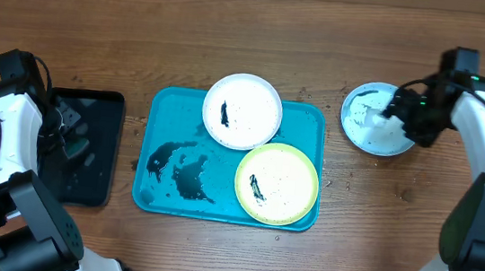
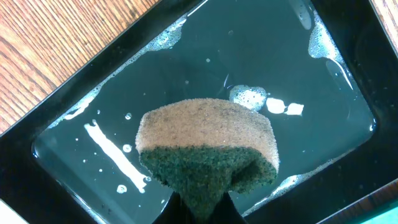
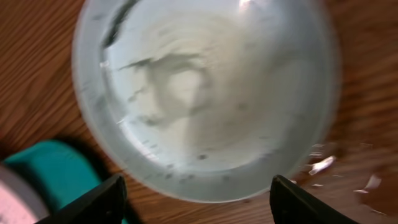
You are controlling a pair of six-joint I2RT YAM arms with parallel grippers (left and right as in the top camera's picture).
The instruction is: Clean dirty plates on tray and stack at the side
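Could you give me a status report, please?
Left gripper shut on sponge over black tray. Right gripper open above light blue plate on table. White plate, yellow-green plate smeared, on turquoise tray. Nothing blocking.

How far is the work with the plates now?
Done: the light blue plate lies on the table right of the tray, though a dark streak shows near its rim. In hand: the right gripper is open above it; the left gripper holds the sponge over the black tray. Left: the white plate and the yellow-green plate, both smeared, sit on the tray.

Left jaws clamped tight, right jaws spread wide.
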